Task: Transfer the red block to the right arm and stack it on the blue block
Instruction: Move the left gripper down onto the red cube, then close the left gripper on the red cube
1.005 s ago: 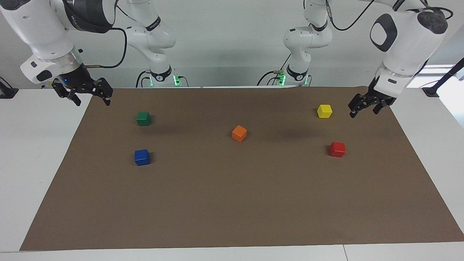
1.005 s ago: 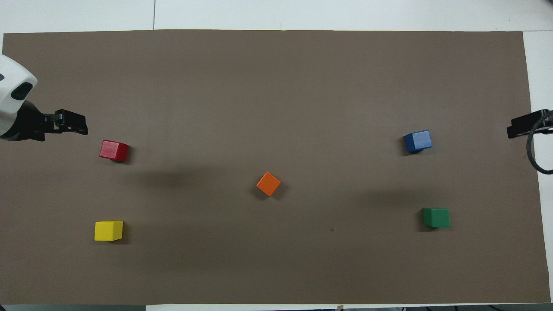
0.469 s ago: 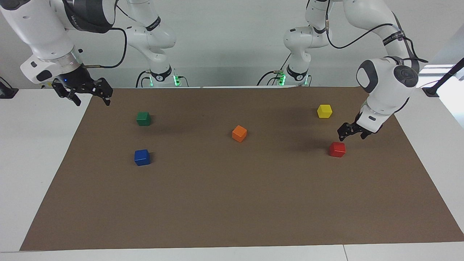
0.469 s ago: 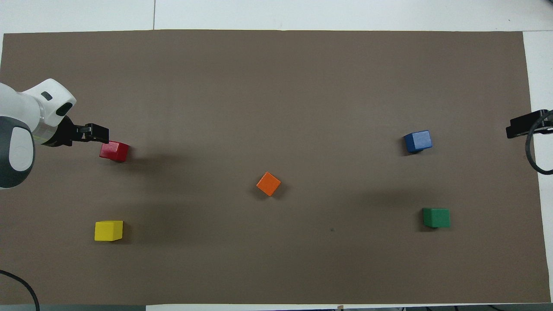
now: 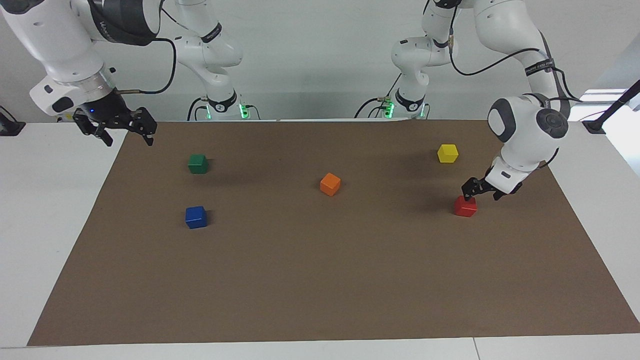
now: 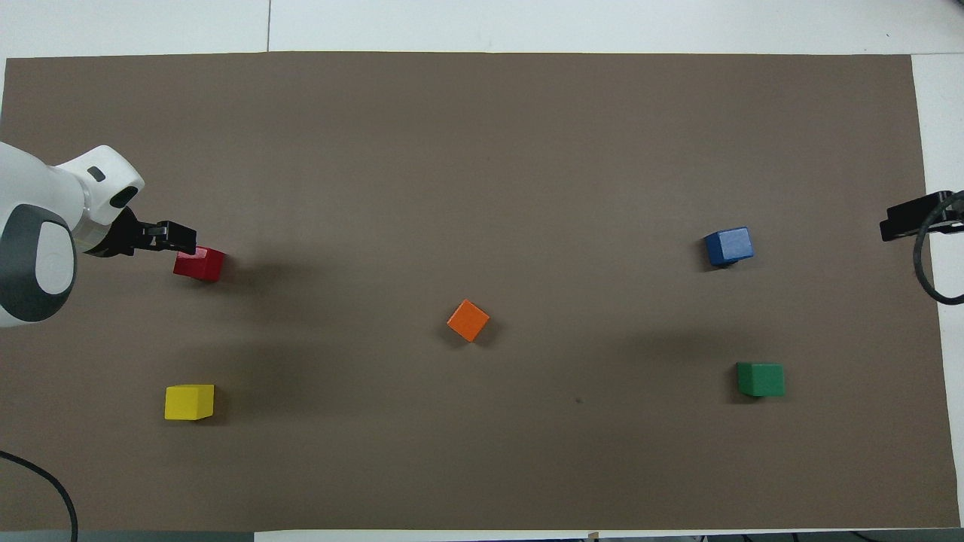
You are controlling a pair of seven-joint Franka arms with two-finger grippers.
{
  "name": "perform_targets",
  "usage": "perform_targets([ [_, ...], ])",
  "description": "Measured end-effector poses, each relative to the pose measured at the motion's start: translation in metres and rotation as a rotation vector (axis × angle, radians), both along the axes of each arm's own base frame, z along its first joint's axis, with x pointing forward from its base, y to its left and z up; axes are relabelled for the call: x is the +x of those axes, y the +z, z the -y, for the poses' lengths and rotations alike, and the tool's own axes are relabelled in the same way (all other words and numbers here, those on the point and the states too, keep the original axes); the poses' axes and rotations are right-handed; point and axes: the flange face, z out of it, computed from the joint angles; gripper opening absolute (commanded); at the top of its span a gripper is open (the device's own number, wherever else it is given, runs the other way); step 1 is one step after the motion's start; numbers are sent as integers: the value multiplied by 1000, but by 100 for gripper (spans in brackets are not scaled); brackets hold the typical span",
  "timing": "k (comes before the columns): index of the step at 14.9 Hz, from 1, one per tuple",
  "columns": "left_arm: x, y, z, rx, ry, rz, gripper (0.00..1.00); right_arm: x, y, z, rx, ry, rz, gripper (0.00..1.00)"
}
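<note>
The red block rests on the brown mat toward the left arm's end of the table. My left gripper hangs open just above it, with one fingertip by the block's top edge nearest the robots. The block is not between the fingers. The blue block sits alone toward the right arm's end. My right gripper waits open and empty over the mat's edge at its own end, blue light lit at its wrist.
An orange block lies mid-mat. A yellow block sits nearer the robots than the red one, and a green block nearer the robots than the blue one. The brown mat covers most of the white table.
My left gripper has come down almost straight to just above the red block. The right arm and all blocks have stayed put.
</note>
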Motion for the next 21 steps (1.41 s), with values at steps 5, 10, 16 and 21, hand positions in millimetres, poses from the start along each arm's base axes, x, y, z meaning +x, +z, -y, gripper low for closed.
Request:
perform_targets([
  [5,1,-8,1,-4,-52,-5,99,-1,-7,-1,9,0,-13,100],
  [10,1,-16,6,-6,-68,-16,89,-1,-6,-1,9,0,-13,100],
  [16,-3,-27,10,-6,-74,-21,88,-1,-8,-1,9,-13,-16,100],
  [21,-4,-28,10,-6,-74,-22,0,-2,-10,-1,10,-15,-21,100],
])
